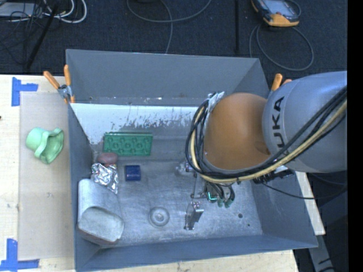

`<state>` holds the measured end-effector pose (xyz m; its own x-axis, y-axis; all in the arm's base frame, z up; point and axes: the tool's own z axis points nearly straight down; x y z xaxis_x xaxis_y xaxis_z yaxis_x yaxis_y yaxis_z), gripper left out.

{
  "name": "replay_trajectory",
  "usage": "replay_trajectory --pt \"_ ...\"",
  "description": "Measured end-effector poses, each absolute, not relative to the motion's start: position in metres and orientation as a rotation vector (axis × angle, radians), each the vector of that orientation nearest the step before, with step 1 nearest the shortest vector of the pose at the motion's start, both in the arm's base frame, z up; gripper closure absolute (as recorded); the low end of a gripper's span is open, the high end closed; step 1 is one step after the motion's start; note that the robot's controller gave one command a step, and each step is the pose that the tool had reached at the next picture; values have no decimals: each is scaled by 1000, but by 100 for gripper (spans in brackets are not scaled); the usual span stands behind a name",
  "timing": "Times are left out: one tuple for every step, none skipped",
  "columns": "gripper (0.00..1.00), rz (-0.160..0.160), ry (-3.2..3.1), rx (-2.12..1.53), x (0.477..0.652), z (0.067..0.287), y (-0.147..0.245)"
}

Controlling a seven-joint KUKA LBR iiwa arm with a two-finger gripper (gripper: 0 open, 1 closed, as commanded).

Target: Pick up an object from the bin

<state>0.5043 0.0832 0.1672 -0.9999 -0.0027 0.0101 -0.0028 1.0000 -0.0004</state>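
Note:
My gripper (pixel 191 215) hangs low over the bin's floor, right of the middle and near the front wall, with nothing seen in it. Closest to it is a small clear round lid (pixel 159 216), lying flat on the floor a little to its left. Further left and back sit a small dark blue cube (pixel 133 173) and a crumpled ball of silver foil (pixel 105 177).
A green studded building plate (pixel 128 144) lies towards the back at the left, with a small pinkish lump (pixel 106 158) below it. A pale grey cup-like thing (pixel 98 218) lies in the front left corner. The arm's orange cover and cables hang above the bin's right half.

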Motion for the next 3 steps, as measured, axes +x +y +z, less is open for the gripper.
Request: replay_trajectory --pt "0 0 -3140 51 577 83 128" --pt "0 -2 -3124 357 617 95 178" --pt "100 -2 -3123 350 618 95 177"
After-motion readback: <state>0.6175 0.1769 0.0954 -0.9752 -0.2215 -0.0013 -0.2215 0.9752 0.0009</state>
